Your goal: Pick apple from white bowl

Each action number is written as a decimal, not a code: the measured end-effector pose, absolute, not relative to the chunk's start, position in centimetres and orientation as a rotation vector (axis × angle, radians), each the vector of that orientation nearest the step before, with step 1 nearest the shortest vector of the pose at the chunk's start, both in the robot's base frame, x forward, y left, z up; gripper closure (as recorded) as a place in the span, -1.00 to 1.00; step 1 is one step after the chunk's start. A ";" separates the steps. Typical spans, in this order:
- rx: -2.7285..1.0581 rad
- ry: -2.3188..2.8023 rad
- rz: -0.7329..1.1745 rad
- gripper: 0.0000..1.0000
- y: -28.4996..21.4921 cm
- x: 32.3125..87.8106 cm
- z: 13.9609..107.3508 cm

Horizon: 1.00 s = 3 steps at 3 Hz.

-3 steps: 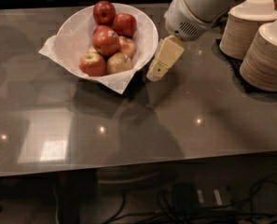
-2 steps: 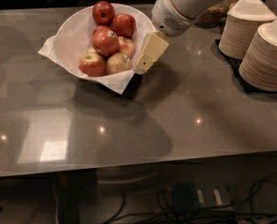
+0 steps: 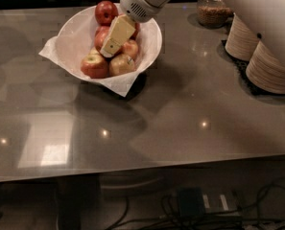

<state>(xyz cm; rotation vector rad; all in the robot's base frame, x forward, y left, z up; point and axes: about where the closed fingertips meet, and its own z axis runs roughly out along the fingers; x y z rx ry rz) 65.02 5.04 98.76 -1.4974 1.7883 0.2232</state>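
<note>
The white bowl (image 3: 71, 38) stands at the back left of the grey table, lined with white paper whose corners stick out past the rim. It holds several apples. The large orange-red apple (image 3: 100, 37) lies in the middle of the pile, mostly hidden behind my gripper. My gripper (image 3: 107, 50) hangs from the white arm at the top and reaches down into the bowl, its cream tip right over that apple and against the pile. A darker red apple (image 3: 106, 12) sits at the back and a yellow-green apple (image 3: 122, 64) at the front.
Two stacks of cream plates (image 3: 271, 68) stand at the right edge on a dark mat. A glass jar (image 3: 211, 8) stands at the back behind them. My white arm crosses the top right. Cables lie on the floor under the table.
My gripper has moved left and away from me, from beside the bowl's right rim to over the apples in the bowl's middle. The apples and bowl have not moved.
</note>
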 end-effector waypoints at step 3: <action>-1.406 1.789 0.258 -0.90 6.0 66.2 97.9</action>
